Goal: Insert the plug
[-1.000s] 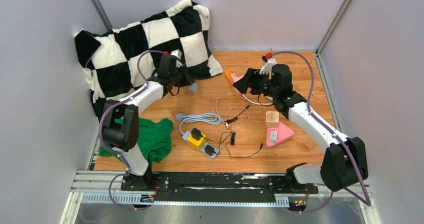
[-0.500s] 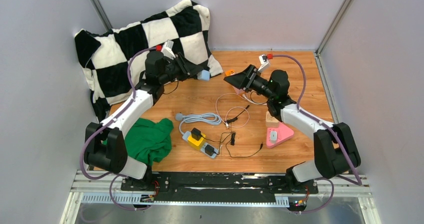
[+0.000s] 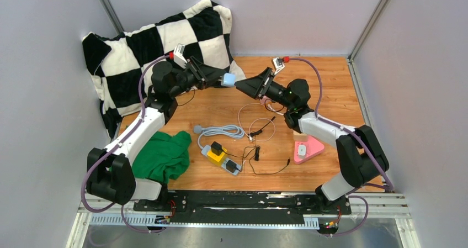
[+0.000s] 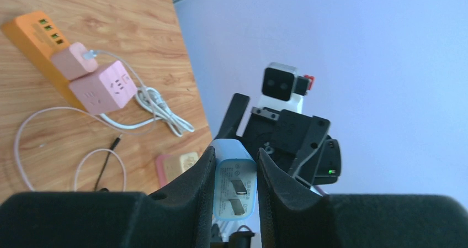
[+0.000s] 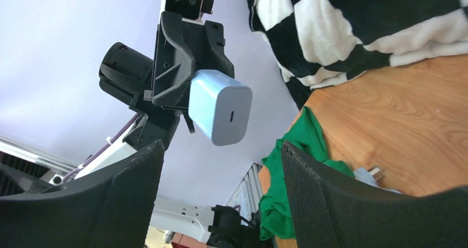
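One pale-blue rounded plastic charger plug (image 5: 219,105), two flat metal prongs (image 4: 238,186), pinched by left gripper (image 3: 222,80), right gripper (image 3: 241,86) spread wide beside it

both arms (image 3: 135,135) are white with black joints, purple cables (image 3: 319,88).

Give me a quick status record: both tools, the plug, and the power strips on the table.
left tool: shut on the blue plug
blue plug: in the air, prongs toward the left wrist camera, port face toward the right tool
right tool: open, facing the plug, not touching it
yellow power strip: on the table near the middle, black adapter on it
orange power strip: far side, pink adapters at it
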